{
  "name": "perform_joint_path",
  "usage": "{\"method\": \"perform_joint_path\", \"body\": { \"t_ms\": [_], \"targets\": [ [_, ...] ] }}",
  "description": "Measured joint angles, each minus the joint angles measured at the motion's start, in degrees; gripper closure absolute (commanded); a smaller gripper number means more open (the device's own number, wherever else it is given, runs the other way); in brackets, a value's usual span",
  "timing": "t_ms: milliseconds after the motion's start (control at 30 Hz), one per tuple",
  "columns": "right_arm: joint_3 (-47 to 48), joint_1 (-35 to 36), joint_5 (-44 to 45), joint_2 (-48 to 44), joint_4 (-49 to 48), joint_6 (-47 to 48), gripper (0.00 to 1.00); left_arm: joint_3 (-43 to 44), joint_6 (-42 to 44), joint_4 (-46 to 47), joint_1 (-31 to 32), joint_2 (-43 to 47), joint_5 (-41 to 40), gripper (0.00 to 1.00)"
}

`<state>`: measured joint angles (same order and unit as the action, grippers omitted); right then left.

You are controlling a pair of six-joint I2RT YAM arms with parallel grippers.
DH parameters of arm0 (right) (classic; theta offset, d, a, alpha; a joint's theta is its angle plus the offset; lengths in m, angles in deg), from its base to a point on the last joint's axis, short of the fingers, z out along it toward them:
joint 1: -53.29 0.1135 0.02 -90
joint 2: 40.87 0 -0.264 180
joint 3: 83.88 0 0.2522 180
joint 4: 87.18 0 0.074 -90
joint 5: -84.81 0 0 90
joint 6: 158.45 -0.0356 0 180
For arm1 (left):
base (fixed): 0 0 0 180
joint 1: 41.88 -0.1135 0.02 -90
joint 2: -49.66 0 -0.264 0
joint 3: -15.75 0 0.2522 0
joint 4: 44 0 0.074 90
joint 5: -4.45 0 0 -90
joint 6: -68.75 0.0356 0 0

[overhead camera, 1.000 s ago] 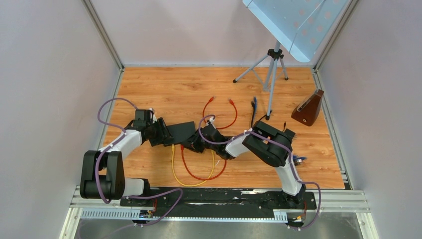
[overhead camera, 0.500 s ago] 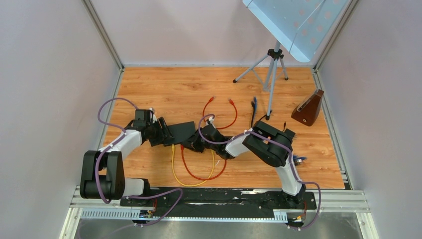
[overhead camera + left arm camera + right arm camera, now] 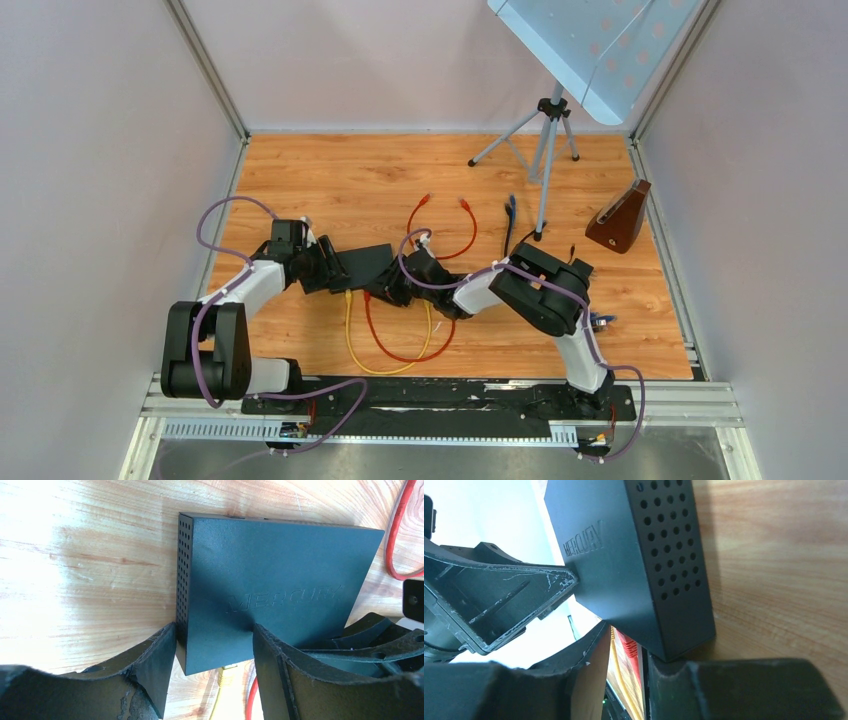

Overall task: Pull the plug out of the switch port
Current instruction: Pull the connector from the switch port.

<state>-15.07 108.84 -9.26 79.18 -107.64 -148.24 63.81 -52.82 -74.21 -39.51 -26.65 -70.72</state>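
The black switch (image 3: 368, 262) lies mid-table, with MERCURY on its top face (image 3: 280, 590). My left gripper (image 3: 337, 272) is part open at its left end: one finger (image 3: 155, 665) sits against the vented side and the other (image 3: 272, 655) on the top face. A yellow plug (image 3: 227, 672) and a red plug (image 3: 628, 647) sit in the ports on the near edge. My right gripper (image 3: 626, 680) is at that edge, open. Its jaws straddle the red plug with a gap on the left side. The yellow cable (image 3: 616, 665) also runs between them.
The red cable (image 3: 395, 350) and yellow cable (image 3: 350, 345) loop toward the near edge. A loose red cable (image 3: 440, 225) and a blue one (image 3: 510, 215) lie behind the switch. A tripod (image 3: 545, 140) and a brown wedge (image 3: 620, 218) stand at the back right.
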Motion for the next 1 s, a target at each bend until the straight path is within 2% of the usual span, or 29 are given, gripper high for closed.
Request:
{"method": "perform_joint_path", "body": {
  "t_ms": [233,633,1000],
  "targets": [
    [0.9,0.0,0.3,-0.8,3.1,1.4,0.86,0.0,0.0,0.1,0.0,0.0,0.2,0.36],
    [1.1,0.0,0.2,-1.1,3.2,3.2,0.99,0.0,0.1,0.1,0.0,0.0,0.2,0.36],
    [0.3,-0.1,-0.5,-2.2,3.3,8.2,1.00,0.0,0.2,0.0,0.0,0.0,0.8,0.36]
  ]
}}
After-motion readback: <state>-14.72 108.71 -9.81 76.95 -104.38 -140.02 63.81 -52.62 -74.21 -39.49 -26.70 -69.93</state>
